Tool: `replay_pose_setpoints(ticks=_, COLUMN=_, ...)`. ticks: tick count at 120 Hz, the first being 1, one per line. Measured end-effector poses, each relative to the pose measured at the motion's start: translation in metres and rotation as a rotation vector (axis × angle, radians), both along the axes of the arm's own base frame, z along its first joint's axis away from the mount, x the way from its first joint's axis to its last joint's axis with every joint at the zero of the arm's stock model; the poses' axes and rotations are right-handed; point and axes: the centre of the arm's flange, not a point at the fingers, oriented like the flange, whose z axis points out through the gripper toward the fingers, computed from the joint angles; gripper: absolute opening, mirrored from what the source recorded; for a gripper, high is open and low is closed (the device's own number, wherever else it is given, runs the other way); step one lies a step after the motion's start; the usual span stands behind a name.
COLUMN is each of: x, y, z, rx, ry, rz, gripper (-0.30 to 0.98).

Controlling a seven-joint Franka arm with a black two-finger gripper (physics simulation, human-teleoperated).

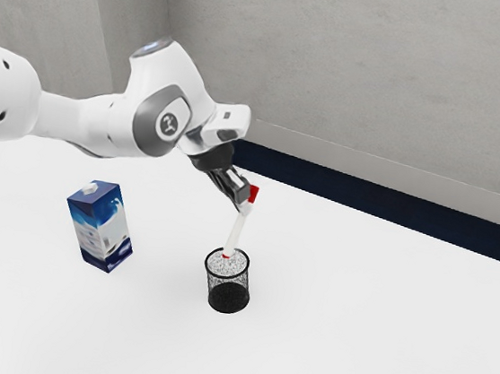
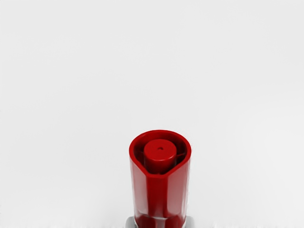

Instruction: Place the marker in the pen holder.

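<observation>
Marker (image 1: 236,231) sits pinched in my gripper (image 1: 246,201), top leaning toward the exterior view's one o'clock, lower end at the mouth of the holder (image 1: 229,286); best straighten it, ease it down toward six, then release.

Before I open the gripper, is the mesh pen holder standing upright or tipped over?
Upright: the black mesh pen holder stands base-down on the white table, its round open mouth facing up.

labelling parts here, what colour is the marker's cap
The cap is red, glossy on its sides; it shows best in the wrist view.
</observation>
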Motion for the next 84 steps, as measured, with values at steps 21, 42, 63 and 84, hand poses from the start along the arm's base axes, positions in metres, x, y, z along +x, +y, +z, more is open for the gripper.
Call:
replay_pose_setpoints(ticks=21, x=-0.007, y=0.003, z=-0.013, rx=0.016, ry=-0.031, rz=-0.024, gripper=-0.09)
replay_pose_setpoints(ticks=42, x=-0.008, y=0.006, z=-0.025, rx=0.032, ry=-0.055, rz=-0.043, gripper=-0.09)
replay_pose_setpoints(ticks=63, x=-0.008, y=0.009, z=-0.036, rx=0.011, ry=-0.07, rz=-0.034, gripper=-0.09)
replay_pose_setpoints(ticks=84, x=-0.01, y=0.005, z=-0.043, rx=-0.021, ry=-0.09, rz=-0.042, gripper=0.07)
